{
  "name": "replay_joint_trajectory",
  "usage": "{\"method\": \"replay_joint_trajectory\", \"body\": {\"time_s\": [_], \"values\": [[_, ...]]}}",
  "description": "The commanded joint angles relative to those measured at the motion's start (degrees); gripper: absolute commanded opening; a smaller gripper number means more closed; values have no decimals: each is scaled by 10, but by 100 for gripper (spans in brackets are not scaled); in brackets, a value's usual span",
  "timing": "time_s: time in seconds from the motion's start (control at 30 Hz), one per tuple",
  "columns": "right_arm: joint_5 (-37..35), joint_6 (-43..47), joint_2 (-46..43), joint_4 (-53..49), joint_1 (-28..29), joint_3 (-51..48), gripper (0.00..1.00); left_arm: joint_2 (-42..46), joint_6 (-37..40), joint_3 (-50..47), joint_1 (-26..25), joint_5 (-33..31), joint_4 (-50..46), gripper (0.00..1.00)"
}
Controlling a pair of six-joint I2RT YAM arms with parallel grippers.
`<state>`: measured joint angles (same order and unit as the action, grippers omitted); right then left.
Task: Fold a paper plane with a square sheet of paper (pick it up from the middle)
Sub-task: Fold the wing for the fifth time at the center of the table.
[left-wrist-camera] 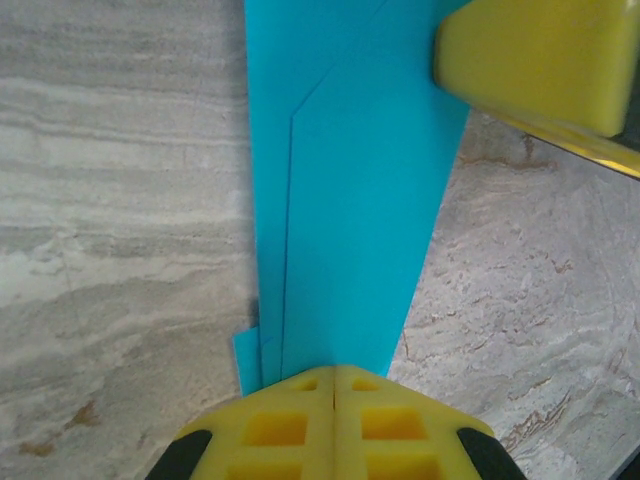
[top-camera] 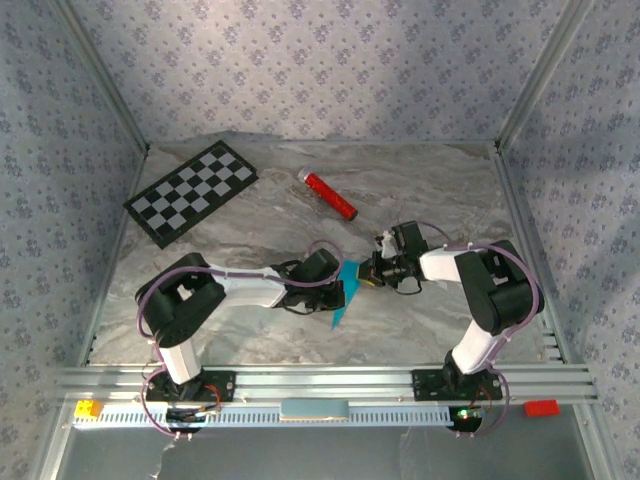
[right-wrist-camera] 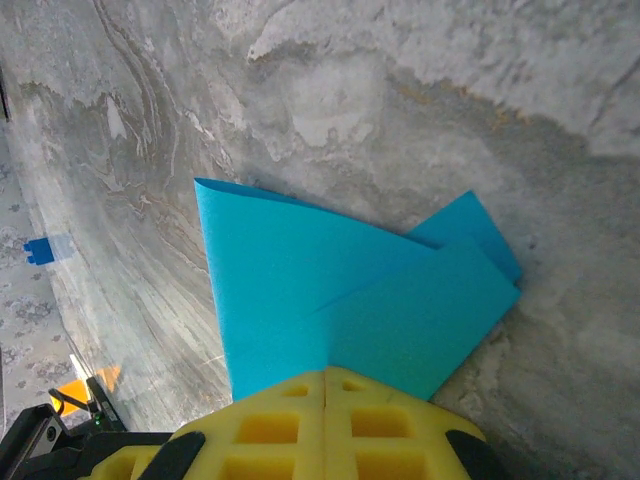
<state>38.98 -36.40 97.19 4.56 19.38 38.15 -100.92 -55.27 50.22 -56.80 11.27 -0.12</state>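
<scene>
Operator: Nearest the camera first. What is on the front rail?

Spotter: Your two arm bases are bolted there. A small yellow block (top-camera: 85, 408) sits at the 7 o'clock corner and a small red block (top-camera: 540, 407) at 5 o'clock.

Operator: And the arms?

Spotter: Both bend in toward the middle of the table (top-camera: 430, 190). Your left gripper (top-camera: 337, 291) comes in from 9 o'clock and your right gripper (top-camera: 362, 280) from 3 o'clock. They meet at the blue paper (top-camera: 340, 308).

Operator: How do the fingers stand?

Spotter: On your left wrist camera the yellow fingers (left-wrist-camera: 275, 425) are pressed together, on top of the paper near its narrow end. One finger of the other gripper shows at 1 o'clock, at the paper's far edge. On your right wrist camera the fingers (right-wrist-camera: 385, 430) are clamped on the paper.

Operator: What shape is the paper in?

Spotter: Folded in several layers, with creases showing. From above it is a narrow strip tapering toward 6 o'clock. Whether it rests on the table or hangs just above it, I cannot tell you.

Operator: Farther back?

Spotter: A red cylinder (top-camera: 331, 196) with a white end lies at 12 o'clock from the paper, well apart. A checkerboard (top-camera: 190, 192) lies flat at 10 o'clock, near the back wall.
</scene>
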Motion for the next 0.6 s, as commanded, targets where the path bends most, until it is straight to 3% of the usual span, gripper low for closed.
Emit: {"method": "replay_joint_trajectory", "body": {"time_s": [0.0,0.3,0.57], "values": [[-45,18,23,-31,0,-14,0,7,20,12,-12,0,-94,0],[-43,11,17,-32,5,-12,0,41,27,71,-9,-20,-97,2],[-42,10,20,-33,6,-13,0,-26,26,110,-8,17,-56,2]]}}
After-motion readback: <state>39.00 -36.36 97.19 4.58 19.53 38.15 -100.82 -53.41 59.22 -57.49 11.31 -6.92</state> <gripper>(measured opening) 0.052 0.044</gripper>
